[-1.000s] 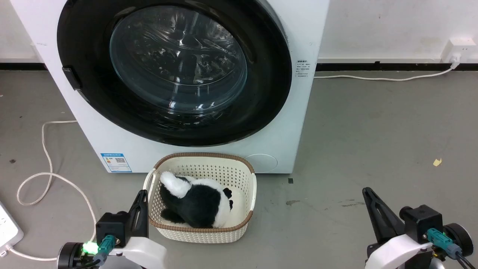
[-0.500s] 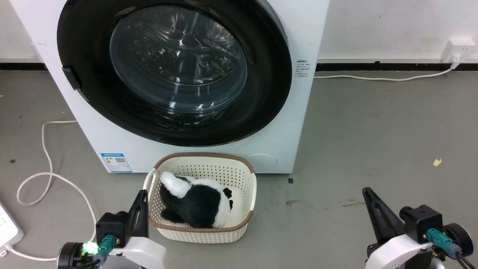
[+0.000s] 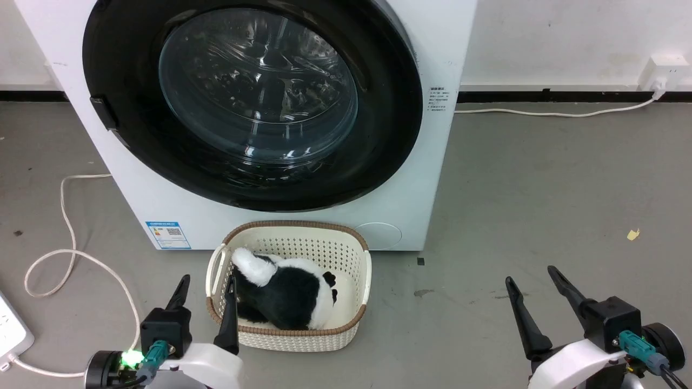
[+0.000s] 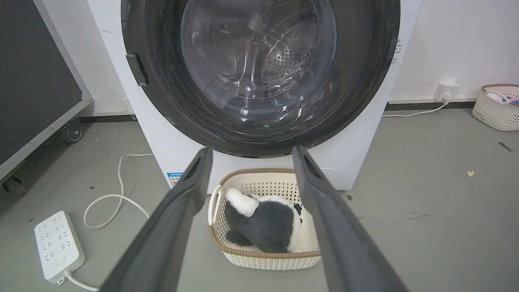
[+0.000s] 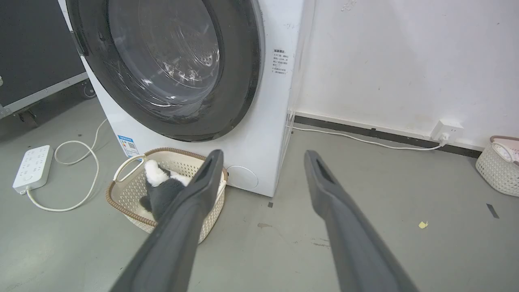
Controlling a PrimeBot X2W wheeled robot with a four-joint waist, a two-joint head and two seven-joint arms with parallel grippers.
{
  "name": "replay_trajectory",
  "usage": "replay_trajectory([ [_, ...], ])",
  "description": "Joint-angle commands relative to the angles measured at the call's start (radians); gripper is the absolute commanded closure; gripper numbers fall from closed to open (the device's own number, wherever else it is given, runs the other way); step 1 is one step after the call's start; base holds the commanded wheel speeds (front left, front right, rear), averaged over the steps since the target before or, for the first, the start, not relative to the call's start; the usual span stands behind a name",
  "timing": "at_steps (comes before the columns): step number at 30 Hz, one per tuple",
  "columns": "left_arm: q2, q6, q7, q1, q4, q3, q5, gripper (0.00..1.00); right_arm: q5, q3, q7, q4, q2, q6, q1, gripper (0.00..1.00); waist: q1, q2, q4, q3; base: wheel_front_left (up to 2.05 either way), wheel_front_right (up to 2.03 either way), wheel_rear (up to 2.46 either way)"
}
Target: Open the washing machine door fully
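Note:
The white washing machine (image 3: 427, 178) stands in front of me. Its round, black-rimmed door (image 3: 258, 86) with the bulging glass window lies flat against the front, a small dark latch tab (image 3: 102, 111) on its left rim. In the left wrist view the door (image 4: 259, 61) is straight ahead, and in the right wrist view the door (image 5: 162, 61) is up and to the left. My left gripper (image 3: 209, 277) is open at the lower left beside the basket. My right gripper (image 3: 530, 275) is open at the lower right over bare floor. Both are well short of the door and hold nothing.
A cream basket (image 3: 294, 224) holding a black-and-white plush toy (image 3: 286, 294) sits on the floor against the machine's foot. A white cable (image 3: 65, 216) and a power strip (image 4: 58, 243) lie to the left. A dark wheeled panel (image 4: 36, 81) stands further left and a second basket (image 4: 496, 107) far right.
Both grippers have opened: each pair of fingers was together in the earlier frames and now stands spread apart. The door and the basket have not moved.

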State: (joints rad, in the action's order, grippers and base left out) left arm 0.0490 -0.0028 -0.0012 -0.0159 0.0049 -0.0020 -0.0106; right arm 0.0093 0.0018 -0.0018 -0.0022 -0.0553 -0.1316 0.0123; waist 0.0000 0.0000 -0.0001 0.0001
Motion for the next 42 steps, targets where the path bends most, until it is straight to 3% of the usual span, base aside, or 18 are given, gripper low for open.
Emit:
replay_trajectory([
  [1, 0.0, 0.004, -0.012, 0.001, 0.003, -0.006, 0.003, 0.0, 0.008, -0.001, -0.011, 0.001, 0.0, 0.0, 0.003, 0.0, 0.0, 0.0, 0.0, 0.0, 0.0, 0.0, 0.0],
  [18, 0.004, 0.021, -0.05, 0.016, 0.001, -0.036, 0.007, 0.0, 0.03, -0.006, -0.049, -0.012, -0.001, 0.0, -0.016, 0.0, 0.0, 0.0, 0.016, 0.032, 0.0, 0.0, 0.0],
  [26, 0.005, 0.03, -0.066, 0.032, -0.009, -0.052, 0.004, 0.0, 0.049, 0.004, -0.05, -0.022, -0.045, 0.0, -0.074, 0.0, 0.0, 0.0, 0.031, 0.067, 0.0, 0.0, 0.0],
  [41, 0.006, 0.049, -0.098, 0.069, -0.018, -0.085, 0.002, 0.0, 0.214, 0.002, -0.011, -0.023, -0.082, 0.0, -0.244, 0.0, 0.0, 0.0, 0.072, 0.135, 0.0, 0.0, 0.0],
  [42, 0.006, 0.05, -0.1, 0.071, -0.018, -0.087, 0.001, 0.0, 0.227, -0.001, -0.006, -0.02, -0.082, 0.0, -0.258, 0.18, 0.0, 0.0, 0.076, 0.14, 0.0, 0.0, 0.0],
])
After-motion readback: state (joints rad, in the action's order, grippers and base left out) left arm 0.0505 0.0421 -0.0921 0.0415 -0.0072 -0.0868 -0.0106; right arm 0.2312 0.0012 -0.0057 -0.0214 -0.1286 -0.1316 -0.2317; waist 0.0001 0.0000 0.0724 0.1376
